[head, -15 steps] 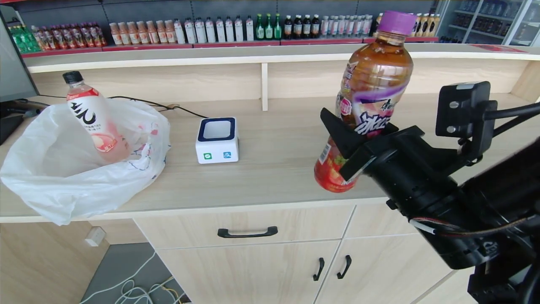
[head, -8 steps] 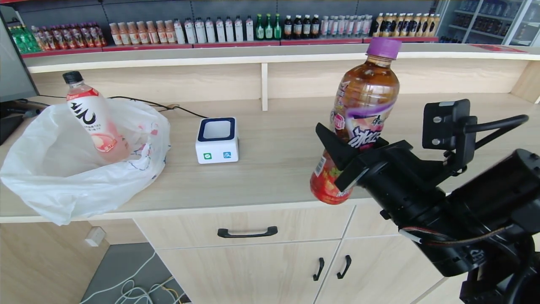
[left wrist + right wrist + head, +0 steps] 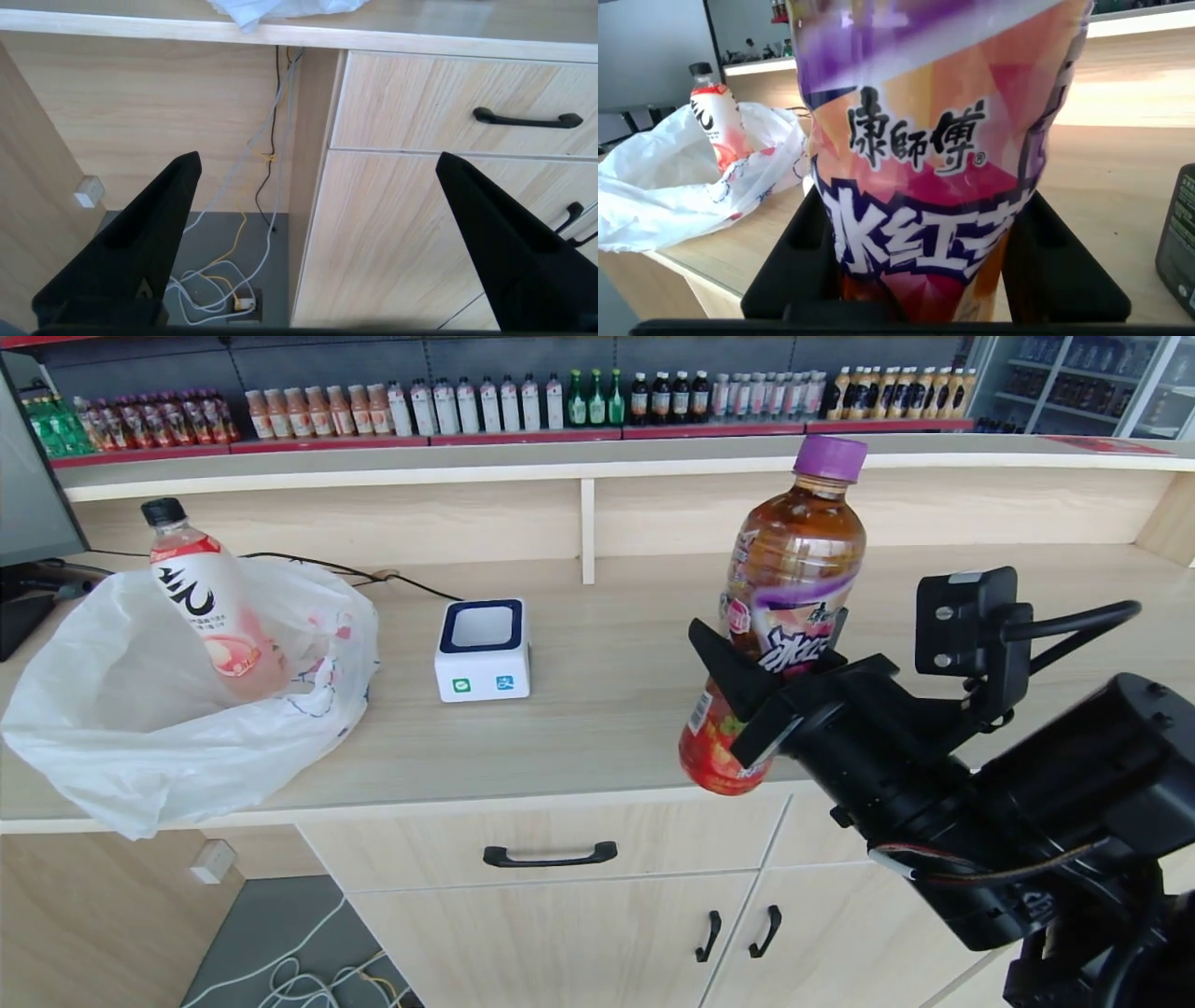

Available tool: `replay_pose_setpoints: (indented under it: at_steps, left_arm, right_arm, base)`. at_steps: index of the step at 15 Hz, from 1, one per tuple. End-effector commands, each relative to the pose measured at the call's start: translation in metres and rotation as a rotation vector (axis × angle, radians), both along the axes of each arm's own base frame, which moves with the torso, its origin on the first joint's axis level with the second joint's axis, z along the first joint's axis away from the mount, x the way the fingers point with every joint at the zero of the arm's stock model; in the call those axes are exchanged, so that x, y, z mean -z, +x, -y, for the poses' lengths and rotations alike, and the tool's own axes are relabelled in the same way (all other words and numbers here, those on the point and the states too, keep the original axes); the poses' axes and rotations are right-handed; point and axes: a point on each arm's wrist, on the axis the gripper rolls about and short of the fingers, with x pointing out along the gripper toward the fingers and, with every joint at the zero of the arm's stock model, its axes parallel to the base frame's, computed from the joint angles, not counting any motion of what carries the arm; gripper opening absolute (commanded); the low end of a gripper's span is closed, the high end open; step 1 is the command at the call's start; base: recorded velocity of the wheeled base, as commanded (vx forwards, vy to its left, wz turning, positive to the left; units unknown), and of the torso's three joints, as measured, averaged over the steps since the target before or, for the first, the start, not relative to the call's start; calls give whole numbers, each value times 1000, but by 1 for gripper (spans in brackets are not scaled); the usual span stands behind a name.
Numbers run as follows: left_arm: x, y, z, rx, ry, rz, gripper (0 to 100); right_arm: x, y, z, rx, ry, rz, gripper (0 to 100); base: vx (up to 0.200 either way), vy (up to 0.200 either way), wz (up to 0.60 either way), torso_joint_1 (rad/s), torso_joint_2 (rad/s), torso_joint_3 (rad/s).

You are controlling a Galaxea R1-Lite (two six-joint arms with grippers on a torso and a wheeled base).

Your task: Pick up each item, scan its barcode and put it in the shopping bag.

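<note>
My right gripper (image 3: pixel 780 686) is shut on a purple-capped tea bottle (image 3: pixel 789 588), held upright above the counter's front edge, right of the white barcode scanner box (image 3: pixel 482 649). Up close in the right wrist view, the tea bottle (image 3: pixel 943 159) stands between the black fingers (image 3: pixel 799 247). A white shopping bag (image 3: pixel 140 700) lies at the counter's left end with a pink black-capped bottle (image 3: pixel 210 602) leaning in it; the same bag (image 3: pixel 682 191) and pink bottle (image 3: pixel 715 117) appear in the right wrist view. My left gripper (image 3: pixel 322 243) hangs open below the counter, facing the cabinet front.
The wooden counter (image 3: pixel 607 709) has a raised back ledge and drawers with black handles (image 3: pixel 549 855) below. A black cable (image 3: pixel 373 577) runs behind the scanner. Shelves of bottles (image 3: pixel 523 401) line the back wall. Cables (image 3: pixel 234 289) lie on the floor under the counter.
My right gripper has carried the tea bottle lower and slightly left, toward the counter's front edge. The bag, pink bottle and scanner have stayed in place.
</note>
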Motion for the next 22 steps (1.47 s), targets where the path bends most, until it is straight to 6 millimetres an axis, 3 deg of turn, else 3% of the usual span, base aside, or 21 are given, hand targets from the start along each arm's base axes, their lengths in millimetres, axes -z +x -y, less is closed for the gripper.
replay_pose_setpoints:
  at_steps: [1, 13, 18, 22]
  left_arm:
    - [0, 0, 0, 1, -1, 0, 100]
    - [0, 0, 0, 1, -1, 0, 100]
    - [0, 0, 0, 1, -1, 0, 100]
    - [0, 0, 0, 1, -1, 0, 100]
  right_arm:
    - [0, 0, 0, 1, -2, -2, 0]
    - [-8, -4, 3, -5, 15, 24, 0]
    - [-15, 4, 9, 31, 26, 50, 0]
    - [-18, 8, 14, 46, 27, 61, 0]
  base:
    - [0, 200, 0, 2, 2, 7]
    - [0, 200, 0, 5, 2, 3]
    - [0, 200, 0, 2, 0, 2]
    - [0, 0, 0, 0, 0, 0]
